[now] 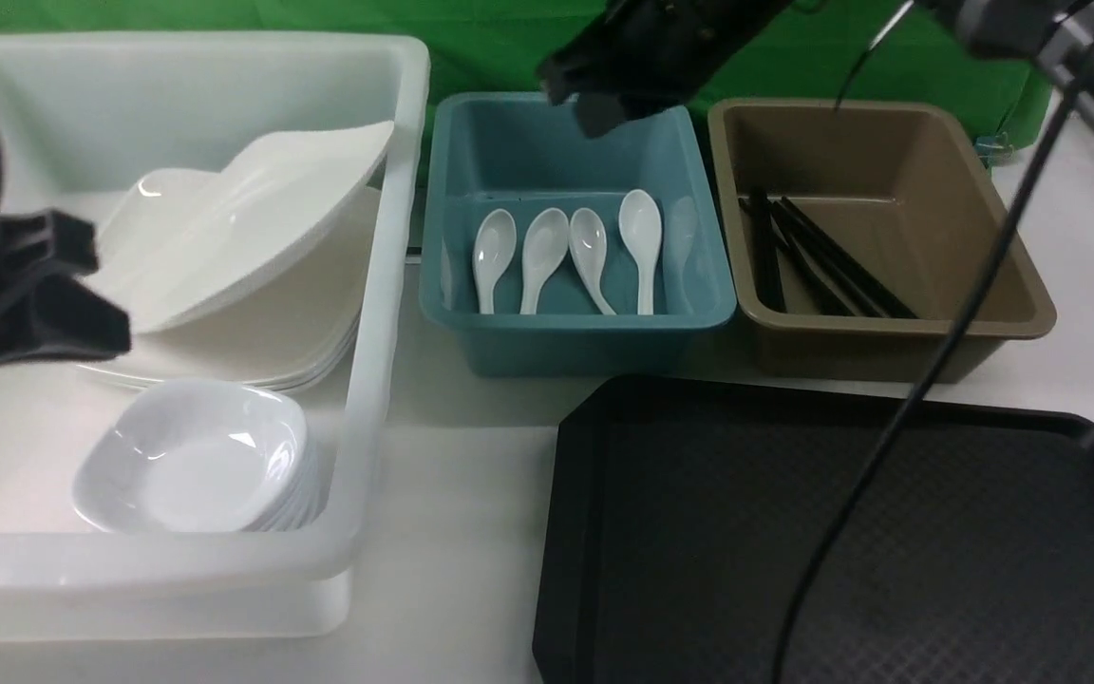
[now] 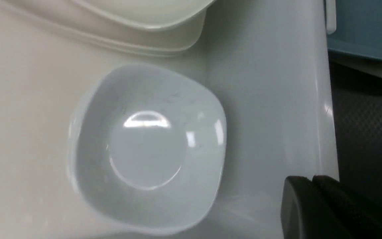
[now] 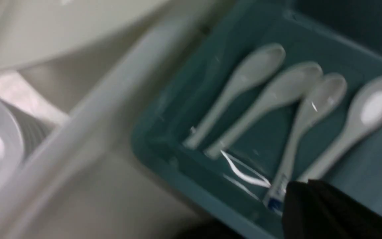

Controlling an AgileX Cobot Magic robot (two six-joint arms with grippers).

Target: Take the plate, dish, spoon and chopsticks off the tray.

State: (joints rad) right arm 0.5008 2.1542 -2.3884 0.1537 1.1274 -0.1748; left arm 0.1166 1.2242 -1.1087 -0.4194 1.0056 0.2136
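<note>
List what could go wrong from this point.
1. The top plate lies tilted on the stack, its high corner near the white bin wall. The left gripper sits close beside it and could knock it sliding when it pulls out.
2. The right arm's cable hangs across the brown bin and the tray in the front view; it might snag the bin when that arm moves.
</note>
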